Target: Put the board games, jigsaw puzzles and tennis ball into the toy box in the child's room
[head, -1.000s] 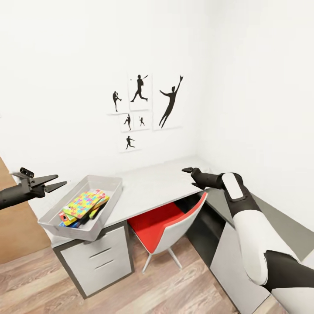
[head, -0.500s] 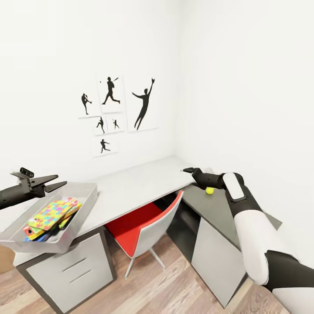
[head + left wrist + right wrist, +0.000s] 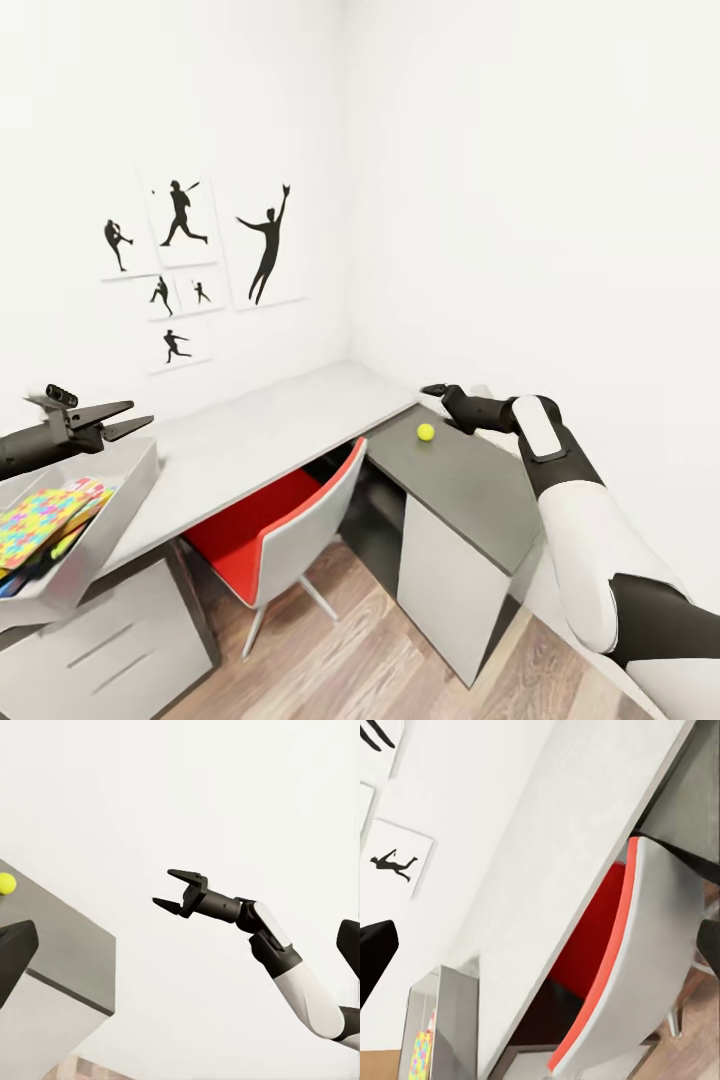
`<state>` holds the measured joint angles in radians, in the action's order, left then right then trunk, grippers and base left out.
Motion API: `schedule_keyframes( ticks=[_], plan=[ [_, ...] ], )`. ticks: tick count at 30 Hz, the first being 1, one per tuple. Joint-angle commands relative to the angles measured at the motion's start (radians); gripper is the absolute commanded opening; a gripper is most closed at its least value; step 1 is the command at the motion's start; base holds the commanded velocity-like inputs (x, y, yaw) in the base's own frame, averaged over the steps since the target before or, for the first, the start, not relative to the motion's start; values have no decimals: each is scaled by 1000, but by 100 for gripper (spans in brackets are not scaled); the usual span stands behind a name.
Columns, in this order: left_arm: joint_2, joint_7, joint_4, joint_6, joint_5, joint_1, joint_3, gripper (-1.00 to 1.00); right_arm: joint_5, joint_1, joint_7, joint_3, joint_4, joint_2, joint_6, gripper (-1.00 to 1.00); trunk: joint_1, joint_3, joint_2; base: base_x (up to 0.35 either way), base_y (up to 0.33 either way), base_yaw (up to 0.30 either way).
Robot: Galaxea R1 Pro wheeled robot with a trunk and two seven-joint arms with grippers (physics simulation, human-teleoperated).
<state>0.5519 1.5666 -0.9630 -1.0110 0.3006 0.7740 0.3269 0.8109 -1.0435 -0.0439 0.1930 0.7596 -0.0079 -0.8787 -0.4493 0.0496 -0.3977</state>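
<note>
The tennis ball (image 3: pixel 426 432) (image 3: pixel 7 883) lies on the table's lower dark grey wing (image 3: pixel 470 480). My right gripper (image 3: pixel 430 390) (image 3: pixel 161 886) hovers open well short of the ball, holding nothing. The toy box (image 3: pixel 112 500) (image 3: pixel 444 1020) stands on the pale table top (image 3: pixel 260 430) at the left edge. A jigsaw puzzle (image 3: pixel 40 515) (image 3: pixel 420 1056) lies on top inside it, over the edges of other flat things. I cannot pick out the board games among them. My left gripper (image 3: pixel 142 413) hangs open and empty above the box's far rim. The bed is out of view.
A red and white chair (image 3: pixel 280 520) (image 3: pixel 645 960) is pushed under the table beside the dark wing. White drawers (image 3: pixel 100 650) sit below the toy box. Black sports silhouettes (image 3: pixel 190 260) hang on the wall, and the wood-plank floor (image 3: pixel 330 660) spreads in front.
The camera has turned right, so the whole picture slid left. The tennis ball and dark wing came into view and the toy box moved to the left edge. Both arms hold their pose.
</note>
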Motion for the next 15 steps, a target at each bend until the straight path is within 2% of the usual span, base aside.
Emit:
schedule_keyframes(
  ticks=[1, 8, 15],
  plan=[
    [0, 4, 0, -11, -1, 1, 0, 100, 6, -1, -5, 1, 0, 0, -4, 100, -1, 2, -2, 0, -152, -261],
    [-1, 4, 0, -11, -3, 1, -1, 100, -5, -1, -7, 0, -2, 0, -2, 100, -1, -4, -2, 30, -162, -261],
    [-1, 4, 0, -9, -7, 1, -1, 100, -8, -1, -11, -2, -4, 0, -1, 100, -1, -10, -2, 171, -205, -260]
  ],
)
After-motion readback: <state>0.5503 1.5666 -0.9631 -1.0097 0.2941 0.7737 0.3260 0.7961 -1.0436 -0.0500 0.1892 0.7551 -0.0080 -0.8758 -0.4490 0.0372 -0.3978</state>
